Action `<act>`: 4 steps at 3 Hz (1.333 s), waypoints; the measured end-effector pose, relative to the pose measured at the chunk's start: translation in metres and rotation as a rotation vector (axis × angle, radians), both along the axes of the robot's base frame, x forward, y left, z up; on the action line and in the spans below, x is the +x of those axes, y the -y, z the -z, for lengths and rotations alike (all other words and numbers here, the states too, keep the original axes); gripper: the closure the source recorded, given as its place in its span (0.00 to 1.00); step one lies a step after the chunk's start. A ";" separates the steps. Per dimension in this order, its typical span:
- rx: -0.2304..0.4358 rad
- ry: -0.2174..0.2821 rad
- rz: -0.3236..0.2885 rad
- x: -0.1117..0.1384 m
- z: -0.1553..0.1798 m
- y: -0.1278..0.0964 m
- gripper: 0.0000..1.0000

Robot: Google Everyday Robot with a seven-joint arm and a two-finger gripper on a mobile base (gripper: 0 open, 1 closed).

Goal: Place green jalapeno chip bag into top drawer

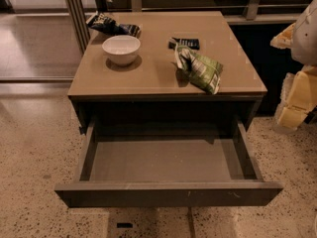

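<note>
Dim, warm indoor light, mostly from overhead. The tan square table top has a dull, even sheen, with a few small glints near its right edge. The round white ceramic bowl is the brightest thing, with a short soft shadow at its base. The wrinkly green and white foil chip bag casts its shadow to its left. In the wide grey-brown open drawer, the back lies in the table's shadow and the cavity behind is near black. Pale glare on the polished floor, upper left. The pale yellow gripper, at the right edge beside the table, is out of focus. Whole view soft.
</note>
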State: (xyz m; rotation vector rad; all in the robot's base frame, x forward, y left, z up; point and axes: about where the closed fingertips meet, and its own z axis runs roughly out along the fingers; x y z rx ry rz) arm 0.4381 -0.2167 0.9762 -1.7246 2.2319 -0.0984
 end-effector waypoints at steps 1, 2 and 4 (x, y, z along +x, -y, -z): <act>0.000 0.003 0.001 0.000 -0.001 0.000 0.00; 0.064 0.069 0.014 0.025 0.000 -0.001 0.00; 0.358 0.279 0.032 0.133 0.002 -0.019 0.00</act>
